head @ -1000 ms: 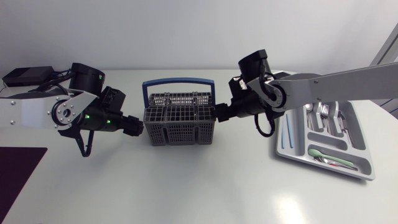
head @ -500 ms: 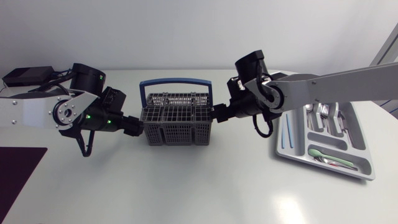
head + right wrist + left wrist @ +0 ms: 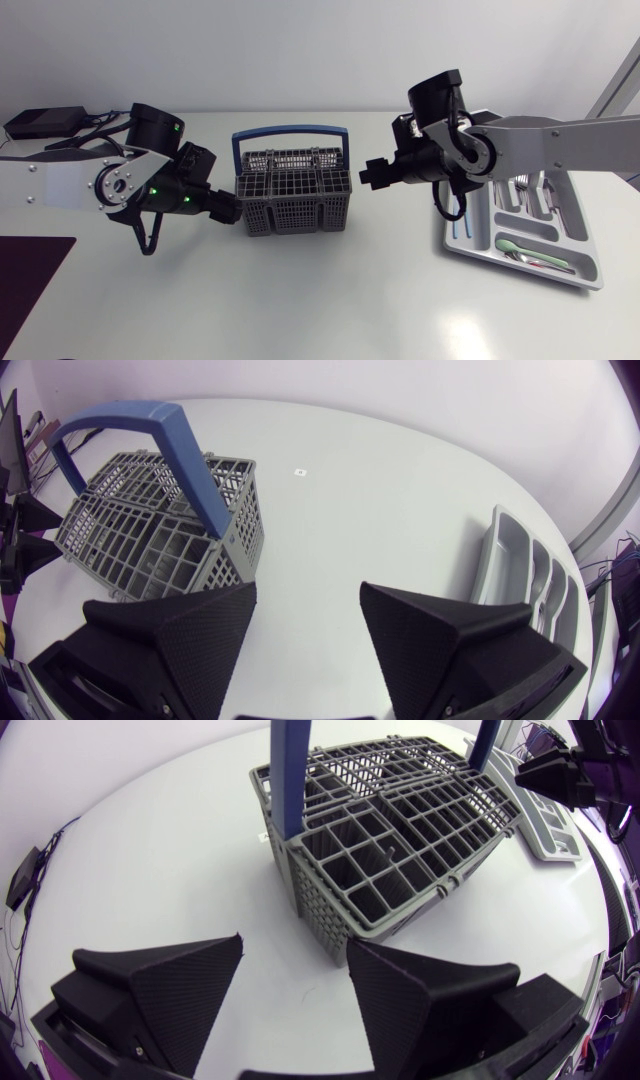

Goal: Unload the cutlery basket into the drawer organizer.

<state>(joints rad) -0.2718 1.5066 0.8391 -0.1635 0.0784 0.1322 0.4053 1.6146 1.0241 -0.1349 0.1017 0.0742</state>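
The grey cutlery basket [image 3: 293,192] with a blue handle [image 3: 288,131] stands mid-table; the compartments I can see hold no cutlery. My left gripper [image 3: 230,208] is open just off the basket's left end, and in the left wrist view that gripper [image 3: 295,982] has the basket [image 3: 390,850] right ahead of its fingers. My right gripper [image 3: 372,172] is open, a short way clear of the basket's right end. In the right wrist view, this gripper [image 3: 305,622] faces bare table between the basket [image 3: 160,535] and the grey drawer organizer [image 3: 520,575].
The organizer [image 3: 520,268] lies at the right, with metal cutlery [image 3: 520,190] and a green-handled piece [image 3: 515,245] in its slots. A black box [image 3: 40,122] with cables sits at the back left. A dark mat [image 3: 30,270] lies at the front left.
My right gripper has drawn back to the right, off the basket's right end. My left gripper has moved right against the basket, which has shifted slightly right.
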